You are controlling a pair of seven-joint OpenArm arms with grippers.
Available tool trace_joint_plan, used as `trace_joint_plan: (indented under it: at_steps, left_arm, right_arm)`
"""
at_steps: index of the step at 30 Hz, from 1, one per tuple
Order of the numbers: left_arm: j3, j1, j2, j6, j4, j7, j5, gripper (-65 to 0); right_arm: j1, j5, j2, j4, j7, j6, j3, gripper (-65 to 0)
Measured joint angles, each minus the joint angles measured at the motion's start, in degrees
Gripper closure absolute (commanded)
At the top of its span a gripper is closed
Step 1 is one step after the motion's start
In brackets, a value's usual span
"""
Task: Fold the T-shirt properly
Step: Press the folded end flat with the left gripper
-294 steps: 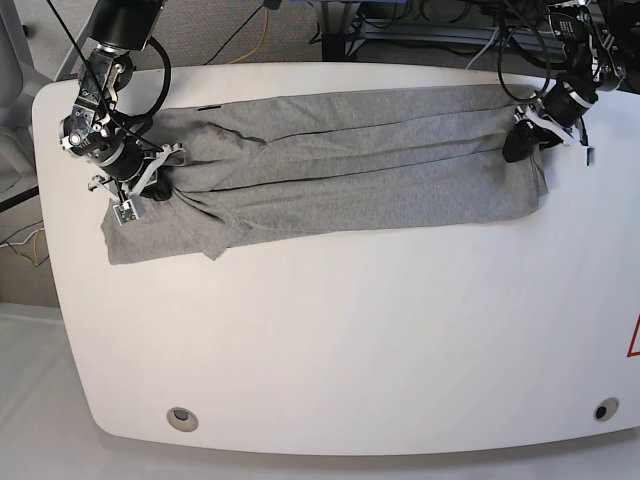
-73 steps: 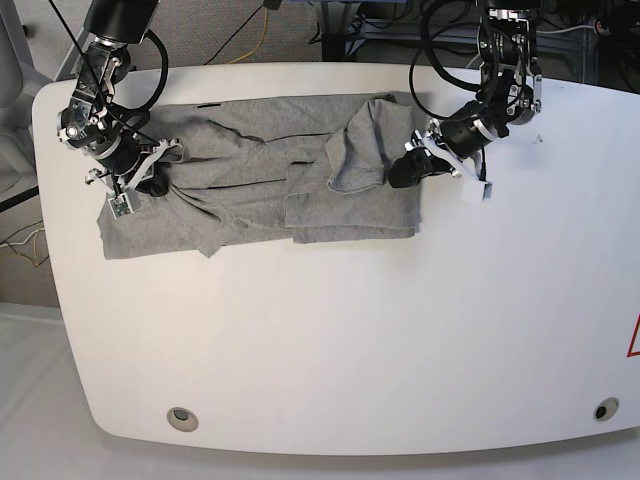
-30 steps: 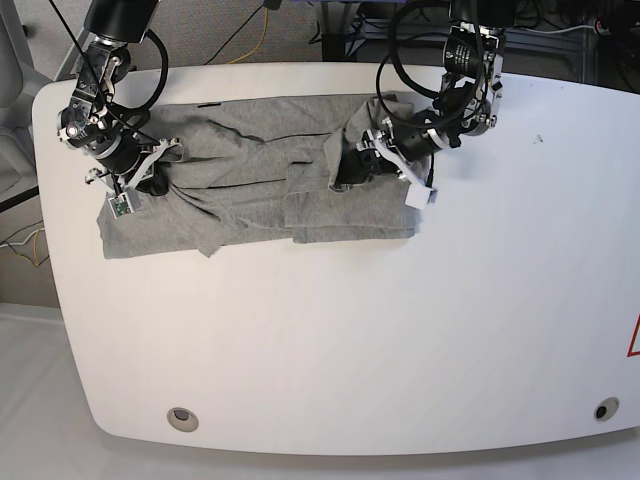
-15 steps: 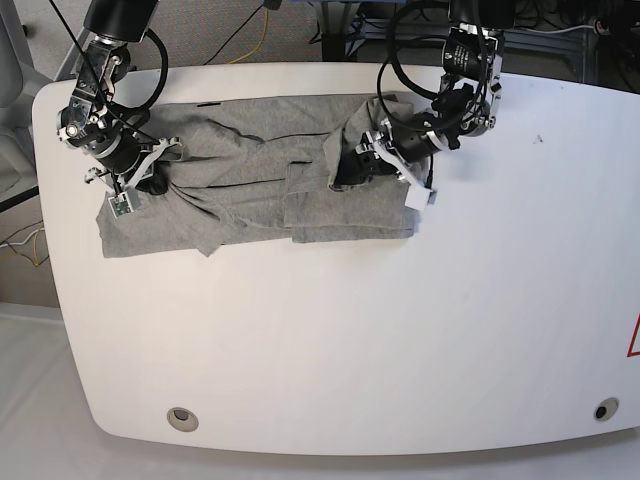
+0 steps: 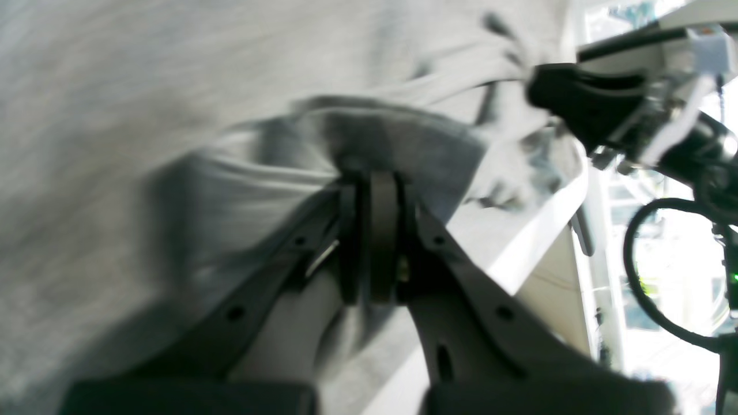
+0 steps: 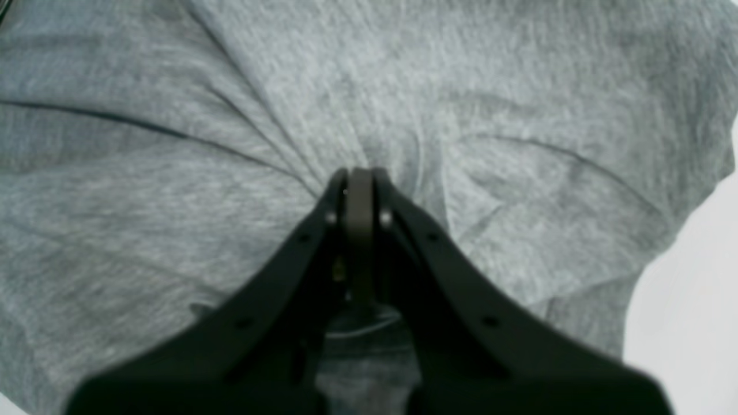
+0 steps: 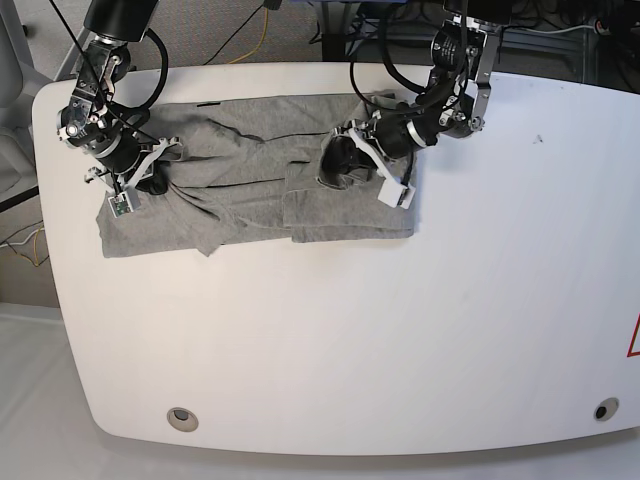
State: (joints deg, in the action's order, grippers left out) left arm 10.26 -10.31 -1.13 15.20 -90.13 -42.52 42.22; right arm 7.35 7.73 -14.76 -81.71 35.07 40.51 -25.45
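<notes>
Heather-grey cotton T-shirt: lay lengthwise left-to-right across white oval table, one end doubled over. Left gripper and right gripper each pinched its cloth.

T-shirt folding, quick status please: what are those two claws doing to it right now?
Left gripper shut on T-shirt, hem end doubled over the middle. Right gripper shut on the other end. Table: nothing in the way.

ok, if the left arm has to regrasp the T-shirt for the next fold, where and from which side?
Probably the right-hand folded edge of the T-shirt, coming in from the open table side. That edge lies flat and straight, with the left gripper beside it. Both the left gripper and the right gripper are shut on bunched cloth, so the middle is wrinkled and layered.
</notes>
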Motion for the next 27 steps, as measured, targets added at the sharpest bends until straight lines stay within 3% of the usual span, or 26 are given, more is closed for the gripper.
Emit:
trace_joint_plan:
  at_steps: [7, 27]
  left_arm:
    - [0.3, -0.6, -0.1, -2.4, -0.6, 0.1, -2.4, -1.9]
    - [0.0, -1.0, -0.3, -2.4, -0.7, 0.1, -3.6, -1.9]
  right_arm:
    - [0.0, 0.0, 0.0, 0.0, 0.0, 0.0, 0.0, 0.0]
    - [0.0, 0.0, 0.0, 0.0, 0.0, 0.0, 0.0, 0.0]
